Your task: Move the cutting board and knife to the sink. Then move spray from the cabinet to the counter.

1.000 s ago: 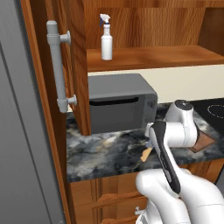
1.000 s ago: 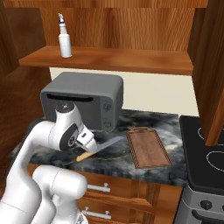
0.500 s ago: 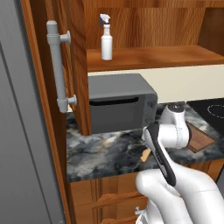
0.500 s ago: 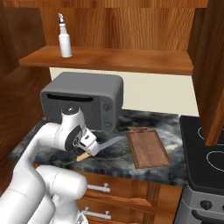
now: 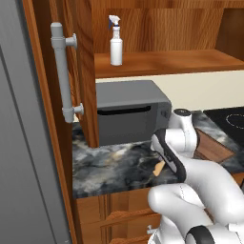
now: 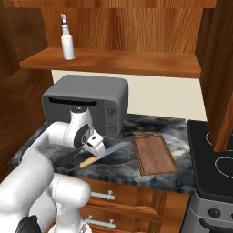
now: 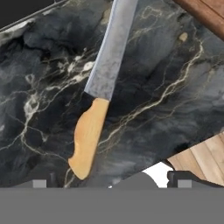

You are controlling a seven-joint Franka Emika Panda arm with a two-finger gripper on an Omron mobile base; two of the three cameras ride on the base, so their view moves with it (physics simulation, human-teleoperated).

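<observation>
Arm bent low, gripper (image 6: 96, 146) spread wide above knife (image 7: 99, 87) on worktop (image 6: 123, 164), cutting board (image 6: 154, 154) just beside.

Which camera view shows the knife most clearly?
The hand view: the knife lies close below on the counter, handle and most of the blade visible. The right base view shows it small beside the gripper; the left base view, just a handle tip.

One small knife with grey-blue blade and orange-tan handle (image 7: 98, 96); one brown wooden cutting board (image 6: 154, 154); one white spray bottle with blue-and-white trigger nozzle (image 5: 116, 45); one grey microwave (image 6: 86, 103).
</observation>
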